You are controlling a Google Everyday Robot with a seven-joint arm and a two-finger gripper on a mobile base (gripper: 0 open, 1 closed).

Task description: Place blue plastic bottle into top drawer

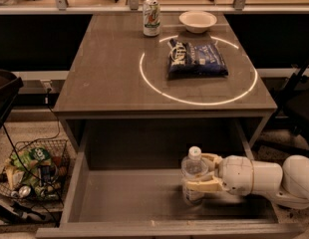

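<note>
Pincer (197,175) grips clear, white-capped blue plastic bottle (193,176); upright in top drawer (129,200).

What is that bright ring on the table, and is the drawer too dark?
Camera view: the ring looks like reflected light on the table around the blue bag; the top drawer is shaded, but the blue plastic bottle in the gripper there shows.

The white 2-finger gripper (195,176) reaches into the wide grey-brown wooden top drawer (124,195). Its 2 cream fingers (200,185) clasp the clear blue plastic bottle (194,164) and cover part of its label, whose print is unreadable. Right of the claw, the white arm (274,178) runs off the picture's edge. Below the claw, the drawer's front is cut off. Far above it, the dark blue snack bag (197,59) carries blurred lettering.
</note>
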